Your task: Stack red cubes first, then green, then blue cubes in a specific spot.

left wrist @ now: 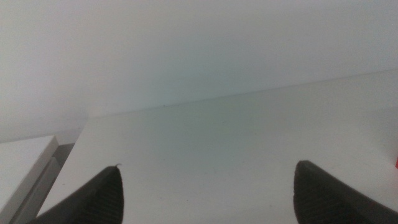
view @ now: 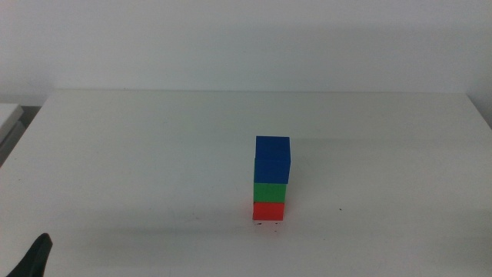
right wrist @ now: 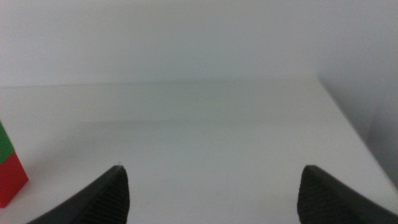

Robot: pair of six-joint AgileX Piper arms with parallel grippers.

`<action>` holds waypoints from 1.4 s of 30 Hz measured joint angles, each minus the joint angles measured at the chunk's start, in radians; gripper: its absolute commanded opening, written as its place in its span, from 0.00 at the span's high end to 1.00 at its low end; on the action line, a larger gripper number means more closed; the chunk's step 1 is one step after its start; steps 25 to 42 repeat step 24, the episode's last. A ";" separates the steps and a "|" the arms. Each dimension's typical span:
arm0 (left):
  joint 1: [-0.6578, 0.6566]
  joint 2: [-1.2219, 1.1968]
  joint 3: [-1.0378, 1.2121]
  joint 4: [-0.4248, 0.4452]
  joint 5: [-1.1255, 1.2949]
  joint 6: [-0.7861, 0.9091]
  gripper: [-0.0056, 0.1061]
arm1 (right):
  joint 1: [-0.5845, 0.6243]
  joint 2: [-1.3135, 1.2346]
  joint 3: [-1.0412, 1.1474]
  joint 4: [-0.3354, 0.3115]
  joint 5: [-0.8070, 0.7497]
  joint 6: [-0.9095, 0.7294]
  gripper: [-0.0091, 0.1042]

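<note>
- Red cube [view: 268, 210]: we log it as the base of a three-cube column, lower centre of the middle view, a little right of the midline. It rests on the table [view: 154, 154]. The right wrist view catches its edge with green above it.
- Green cube [view: 270, 191]: we find it directly on the red cube, sides roughly flush.
- Blue cube [view: 272, 160]: we record it on top of the green one, upright; its top face shows as a slightly different blue from its front.
- Marked spot [view: 267, 224]: we note a few tiny black specks on the white surface at the foot of the red cube, with one stray speck further right.
- Left hand [left wrist: 208, 193]: we see both dark jaws set wide apart with only bare table between them, so it is released and holds nothing. In the middle view only a dark tip shows at the lower left corner, well apart from the column.
- Right hand [right wrist: 211, 193]: we see its jaws likewise spread with nothing between them, released; it is outside the middle view.
- Table: white, plain, filling most of every view; a pale wall stands behind it.
</note>
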 measured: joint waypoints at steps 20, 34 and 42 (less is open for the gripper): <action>0.002 0.000 0.000 0.000 -0.002 0.000 0.11 | -0.025 0.000 0.014 0.160 -0.141 -0.324 0.10; 0.010 0.000 0.000 0.000 -0.002 0.000 0.11 | -0.025 0.000 0.014 0.160 -0.141 -0.324 0.10; 0.010 0.000 0.000 0.000 -0.002 0.000 0.11 | -0.025 0.000 0.014 0.160 -0.141 -0.324 0.10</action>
